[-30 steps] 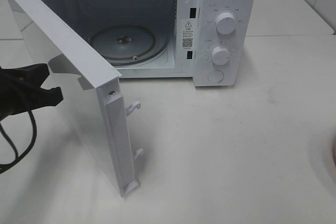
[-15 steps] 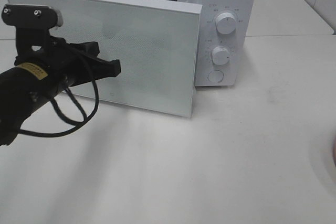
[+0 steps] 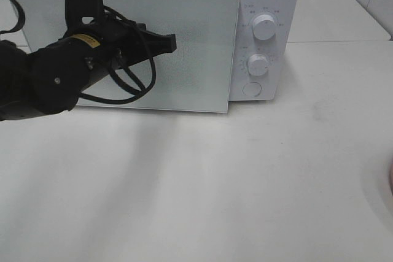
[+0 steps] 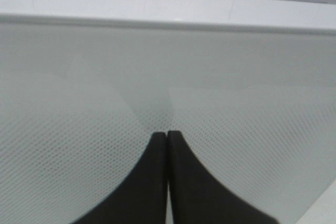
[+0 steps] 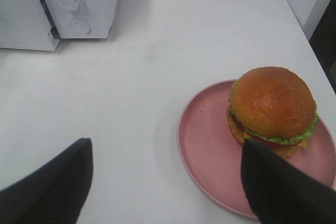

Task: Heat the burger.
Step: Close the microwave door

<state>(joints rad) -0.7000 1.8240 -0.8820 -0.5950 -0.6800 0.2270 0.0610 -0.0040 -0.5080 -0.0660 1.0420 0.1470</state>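
Microwave door (image 3: 172, 47) nearly shut under pinched-closed left gripper (image 4: 167, 135); burger (image 5: 272, 109) unheated on pink plate (image 5: 205, 150); right gripper (image 5: 165, 182) wide, empty.

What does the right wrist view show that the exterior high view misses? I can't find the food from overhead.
Only the right wrist view shows the burger sitting on the pink plate, with the open right claw above the table. Only the exterior high view shows the left claw, shut, against the microwave door, plus the upper dial. Both show the microwave's lower dial, round button and the white table.
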